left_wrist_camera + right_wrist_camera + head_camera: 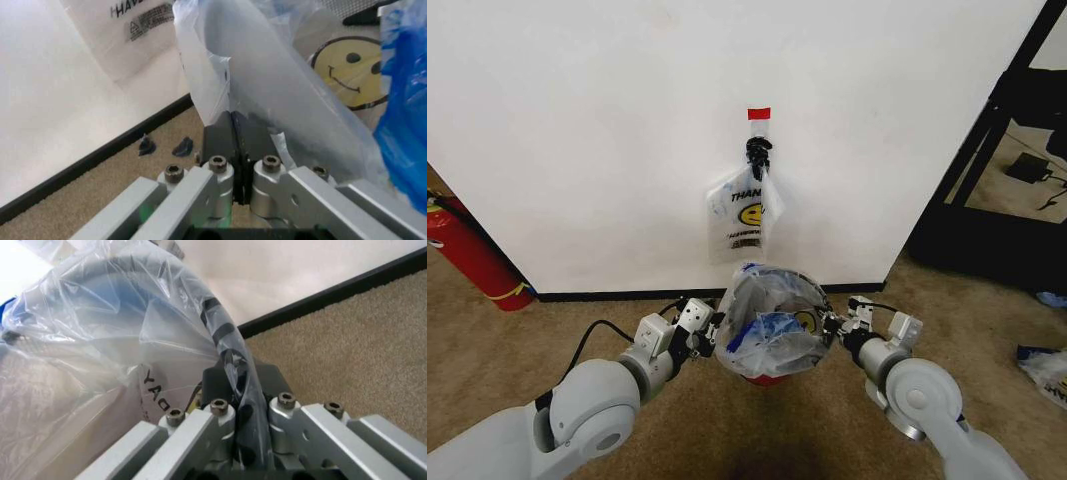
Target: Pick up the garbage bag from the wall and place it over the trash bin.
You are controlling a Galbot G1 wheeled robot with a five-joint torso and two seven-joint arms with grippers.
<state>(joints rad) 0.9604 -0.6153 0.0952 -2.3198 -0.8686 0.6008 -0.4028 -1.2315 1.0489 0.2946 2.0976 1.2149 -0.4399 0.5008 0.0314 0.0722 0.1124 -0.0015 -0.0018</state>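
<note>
Here the thin, crinkly translucent-white plastic garbage bag [772, 325] with blue patches and a yellow smiley print sits draped over the small round black wire-mesh trash bin [769, 372] with the red base, on the floor just before the plain white wall [607, 130]. The left gripper [715, 332] is clamped on the bag's edge at the bin's left rim; in the left wrist view its fingers [232, 137] press together on the film. The right gripper [833, 328] pinches the opposite edge, plastic caught between its fingers [230, 385]. The bag looks near weightless, limp and slippery, likely to tear or slide if tugged hard; the rim edge seems the best hold. A flat white smiley bag [742, 212] hangs from a black hook [757, 152] under a red tape strip [758, 113]. Floor is beige carpet [827, 430]; black baseboard [617, 295]; red fire extinguisher [472, 255] to the left.
</note>
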